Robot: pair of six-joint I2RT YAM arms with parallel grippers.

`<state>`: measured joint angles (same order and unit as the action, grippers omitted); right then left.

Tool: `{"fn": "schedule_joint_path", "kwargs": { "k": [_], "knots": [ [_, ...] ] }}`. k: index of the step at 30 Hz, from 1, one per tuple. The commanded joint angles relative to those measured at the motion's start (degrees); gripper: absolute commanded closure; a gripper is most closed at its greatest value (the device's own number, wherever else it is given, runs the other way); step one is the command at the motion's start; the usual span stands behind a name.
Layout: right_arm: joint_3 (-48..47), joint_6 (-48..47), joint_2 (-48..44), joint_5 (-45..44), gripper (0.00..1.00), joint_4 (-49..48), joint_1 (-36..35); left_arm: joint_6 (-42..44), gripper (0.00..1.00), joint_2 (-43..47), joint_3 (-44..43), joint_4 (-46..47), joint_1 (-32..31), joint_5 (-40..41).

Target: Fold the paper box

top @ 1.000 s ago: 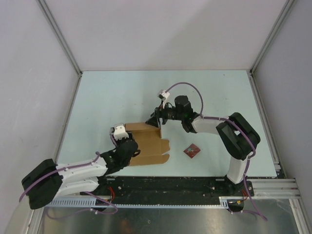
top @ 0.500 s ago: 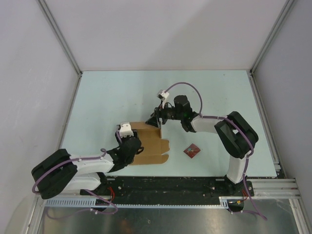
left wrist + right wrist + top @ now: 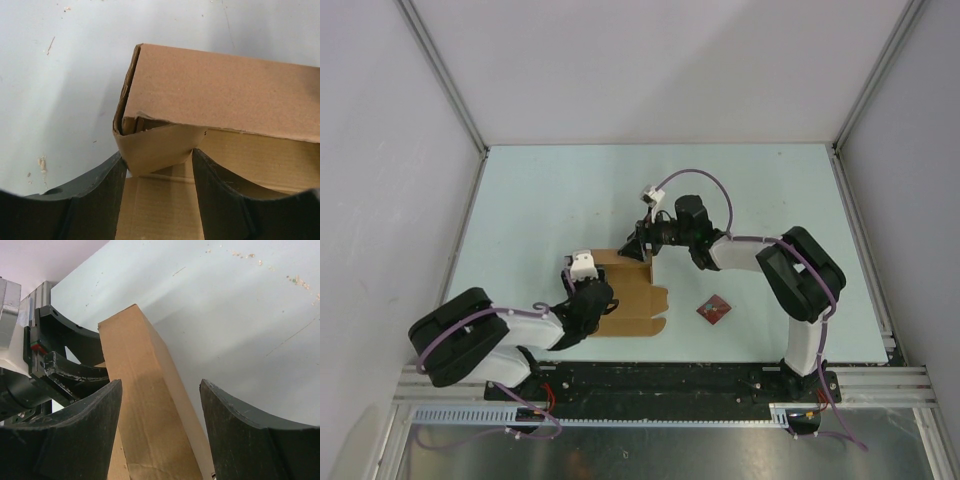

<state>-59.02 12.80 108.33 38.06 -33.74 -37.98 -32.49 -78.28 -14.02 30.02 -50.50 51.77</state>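
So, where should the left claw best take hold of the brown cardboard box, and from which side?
Probably the curled corner tab of the plain brown cardboard box: it is the loose part sticking out towards the left claw. Come from that arm's own side, one finger at each edge; the raised panel behind it blocks the far side.

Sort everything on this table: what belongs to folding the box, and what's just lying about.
Job in hand: paper box; left gripper at its corner flap; right gripper around its upright wall.
Lying about: small dark red square, right of the box, untouched.
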Motion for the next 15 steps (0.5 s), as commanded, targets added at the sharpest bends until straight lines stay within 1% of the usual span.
{"fn": "schedule_joint_path", "kwargs": {
  "k": [1,7,15],
  "knots": [
    [-2.32,-0.76,1.09,1.40,0.32,-0.72,0.27,0.49,0.40,-1.79,0.40,6.71,0.40,-0.44],
    [-2.50,-0.76,1.97,1.75,0.37,-0.63,0.18,4.18,0.42,-4.86,0.31,13.30,0.40,-0.88],
    [-3.03,-0.93,2.41,2.10,0.39,-0.10,0.27,8.76,0.46,-8.38,1.80,23.23,0.49,-2.99]
  ]
}}
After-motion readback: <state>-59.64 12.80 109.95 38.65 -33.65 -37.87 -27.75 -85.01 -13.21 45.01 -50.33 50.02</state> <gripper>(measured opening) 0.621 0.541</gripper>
